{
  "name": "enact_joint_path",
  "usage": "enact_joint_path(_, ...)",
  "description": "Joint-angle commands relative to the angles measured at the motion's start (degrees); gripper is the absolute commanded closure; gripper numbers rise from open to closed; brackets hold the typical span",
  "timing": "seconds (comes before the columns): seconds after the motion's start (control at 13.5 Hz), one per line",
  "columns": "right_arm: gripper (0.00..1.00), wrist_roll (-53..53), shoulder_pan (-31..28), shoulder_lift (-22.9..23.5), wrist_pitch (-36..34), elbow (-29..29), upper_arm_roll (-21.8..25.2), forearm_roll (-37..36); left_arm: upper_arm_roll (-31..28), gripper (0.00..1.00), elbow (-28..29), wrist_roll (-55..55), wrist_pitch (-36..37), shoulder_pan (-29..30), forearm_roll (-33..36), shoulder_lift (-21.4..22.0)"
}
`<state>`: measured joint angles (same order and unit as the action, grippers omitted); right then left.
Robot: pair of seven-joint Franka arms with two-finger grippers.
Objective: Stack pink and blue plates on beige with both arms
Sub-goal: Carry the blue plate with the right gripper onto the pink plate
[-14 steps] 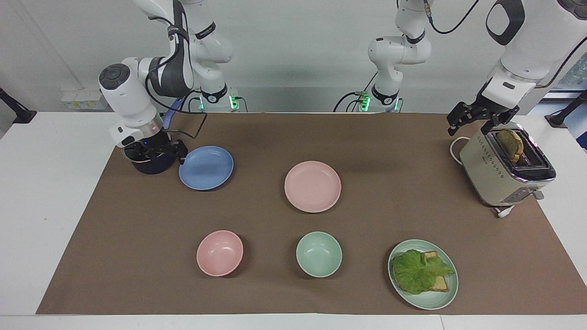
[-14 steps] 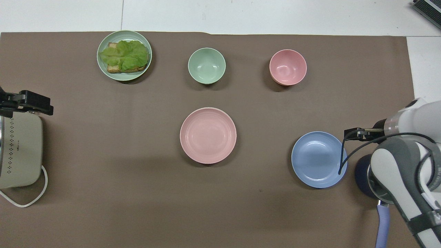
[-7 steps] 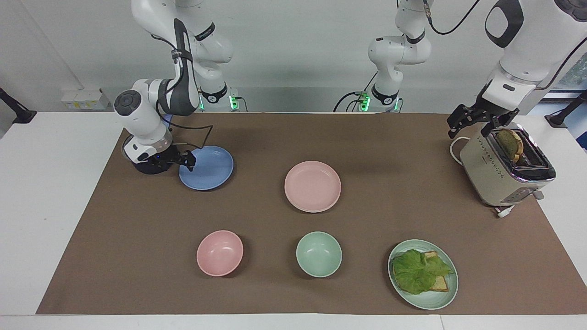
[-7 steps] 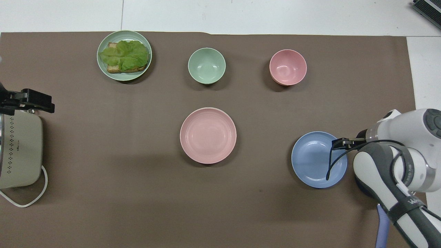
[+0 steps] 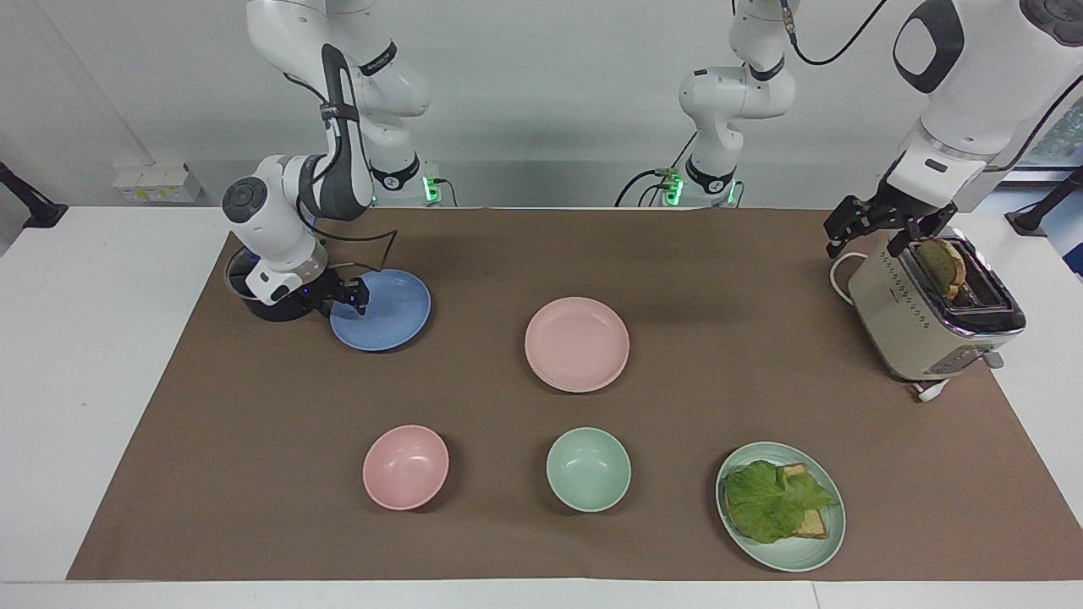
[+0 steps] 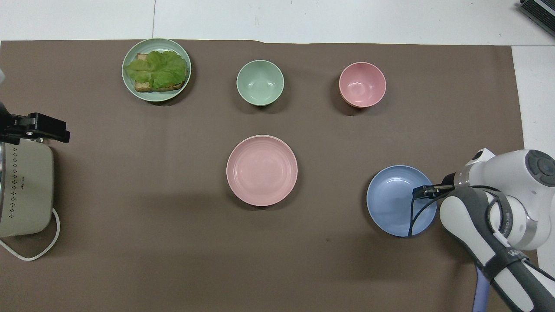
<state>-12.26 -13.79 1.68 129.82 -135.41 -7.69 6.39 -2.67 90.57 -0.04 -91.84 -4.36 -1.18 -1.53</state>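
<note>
On the brown mat (image 5: 677,279), blue plate (image 5: 385,313) lies beside my right gripper (image 5: 351,294), whose fingers straddle its rim; grasp undetermined. Pink plate (image 5: 577,343) sits mid-mat. My left gripper (image 5: 876,222) hangs released over the toaster (image 5: 931,317).

A brown mat (image 5: 541,524) covers the desk (image 5: 76,355). Farthest from the robots stand a pink bowl (image 5: 405,467), a green bowl (image 5: 588,469) and a green plate (image 5: 795,554) holding bread (image 5: 814,524) under lettuce (image 5: 766,499). A toaster (image 5: 918,326) holds toast (image 5: 941,264); a dark pot (image 5: 269,309) sits at the right arm's end.
</note>
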Motion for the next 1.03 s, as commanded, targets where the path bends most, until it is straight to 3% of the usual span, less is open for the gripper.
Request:
enact_joint_path(0.0,0.28,-6.01,-2.56,-0.10,1.40,-1.61,-0.23,1.60,0.29,0.00,1.54,0.48,-0.71,0.41,0.92,1.53)
enact_joint_path(0.07,0.31,-6.20,-3.17,-0.10,1.32,-1.61,-0.31,1.60,0.21,0.00,1.54,0.48,-0.62,0.41,0.92,1.53)
enact_joint_path(0.15,0.41,-6.11,-3.09,-0.10,1.23,-1.61,-0.31,1.60,0.20,0.00,1.54,0.48,-0.62,0.41,0.92,1.53)
enact_joint_path(0.22,0.59,-6.11,-3.09,-0.10,0.88,-1.61,-0.31,1.69,0.20,0.00,1.54,0.48,-0.62,0.41,0.92,1.53)
enact_joint_path(0.3,0.85,-6.20,-3.09,-0.10,0.53,-1.61,-0.31,2.39,0.20,0.00,1.54,0.48,-0.62,0.41,0.92,1.53)
enact_joint_path(0.37,1.00,-6.37,-2.82,-0.10,0.00,-1.53,-0.31,4.40,0.20,0.00,1.54,0.48,-0.62,0.41,0.92,1.53)
enact_joint_path(0.74,1.00,-6.02,-1.77,-1.67,-4.38,0.84,-1.01,6.95,0.20,0.00,1.54,0.48,-0.62,0.41,0.92,1.53)
enact_joint_path(0.96,1.00,-2.36,4.80,-3.35,-6.42,5.14,-1.02,12.58,0.20,0.00,1.54,0.48,-0.62,0.41,0.92,1.53)
